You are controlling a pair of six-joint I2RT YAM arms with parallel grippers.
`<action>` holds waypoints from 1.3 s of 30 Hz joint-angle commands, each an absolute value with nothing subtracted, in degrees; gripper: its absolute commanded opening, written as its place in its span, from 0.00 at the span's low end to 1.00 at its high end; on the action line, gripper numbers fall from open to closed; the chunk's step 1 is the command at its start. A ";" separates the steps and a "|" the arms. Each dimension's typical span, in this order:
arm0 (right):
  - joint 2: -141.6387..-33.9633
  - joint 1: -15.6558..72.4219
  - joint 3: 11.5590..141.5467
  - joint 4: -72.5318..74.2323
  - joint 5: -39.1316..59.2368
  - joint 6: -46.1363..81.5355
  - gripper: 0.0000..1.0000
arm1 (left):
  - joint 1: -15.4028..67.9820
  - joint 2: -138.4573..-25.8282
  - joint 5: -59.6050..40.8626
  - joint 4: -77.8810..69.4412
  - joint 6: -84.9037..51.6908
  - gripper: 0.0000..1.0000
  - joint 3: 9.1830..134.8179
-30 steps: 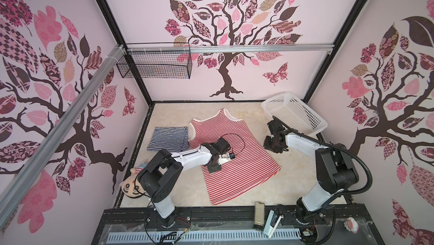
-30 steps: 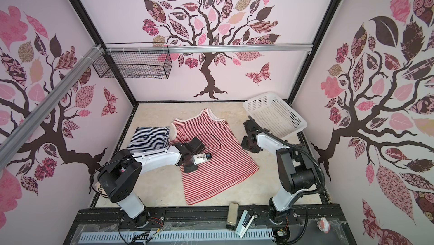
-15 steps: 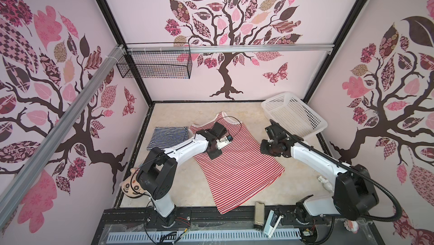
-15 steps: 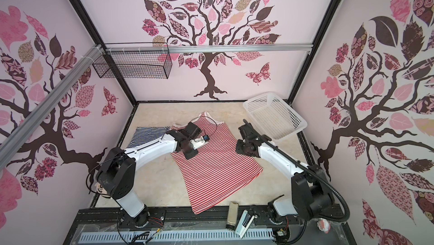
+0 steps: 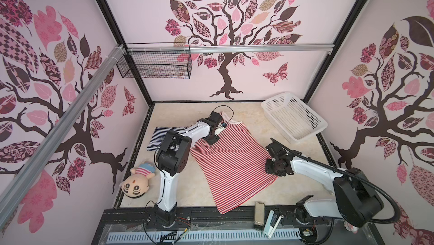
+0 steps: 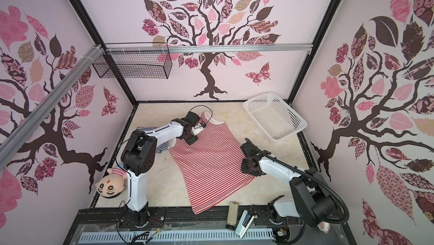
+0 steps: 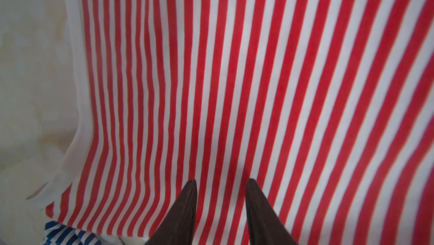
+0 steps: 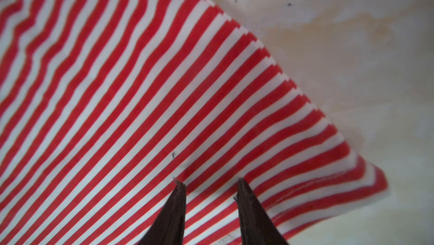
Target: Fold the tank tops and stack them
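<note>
Lying spread on the counter (image 5: 185, 191) in both top views: red-striped tank top (image 5: 231, 161), edge overlapping navy-striped tank top (image 5: 155, 138). Left wrist: left pincer (image 7: 220, 181) apart over red stripes. Right wrist: right pincer (image 8: 207, 181) apart near a corner of it.

Pale pink walls (image 5: 145, 9) stand on three sides, joined by black corner posts (image 5: 103, 9) and each showing a dark-branched tree (image 5: 225, 84) with pink and patterned leaves. Left of the back-wall tree's trunk a black wire basket (image 5: 155, 64) hangs from a silver rail (image 5: 258, 48) that crosses the trunk. Right of the trunk sits a patterned butterfly (image 5: 276, 76), and below it a beige marbled floor (image 5: 251, 112) lies in soft, even light.
</note>
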State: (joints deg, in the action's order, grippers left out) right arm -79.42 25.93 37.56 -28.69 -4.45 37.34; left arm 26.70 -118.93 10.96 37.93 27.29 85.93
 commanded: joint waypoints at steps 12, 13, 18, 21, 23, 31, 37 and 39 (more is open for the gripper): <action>-109.99 12.37 65.91 -31.69 -12.91 30.18 0.41 | 27.36 -113.60 5.97 43.56 25.33 0.37 76.54; -112.95 12.01 69.77 -33.04 -13.09 29.94 0.41 | 28.03 -112.79 4.86 44.19 24.93 0.37 75.36; -125.22 9.80 87.06 -40.12 -14.09 29.09 0.41 | 35.10 -108.15 4.42 44.71 23.73 0.37 67.99; -128.07 9.06 93.29 -42.39 -13.11 28.26 0.41 | 37.58 -105.17 2.89 45.42 22.22 0.37 65.43; -126.98 9.14 94.92 -43.59 -11.29 27.63 0.41 | 37.45 -103.77 3.06 45.59 21.21 0.37 64.85; -104.04 14.79 78.22 -36.93 -4.14 28.38 0.46 | 24.68 -96.59 5.46 41.30 18.26 0.39 68.28; -91.76 18.65 64.74 -34.82 -5.18 30.80 0.46 | 17.88 -99.85 6.99 39.40 21.15 0.40 70.31; -88.40 19.32 60.34 -33.85 -5.01 31.41 0.46 | 15.92 -101.96 7.40 38.24 21.92 0.40 70.47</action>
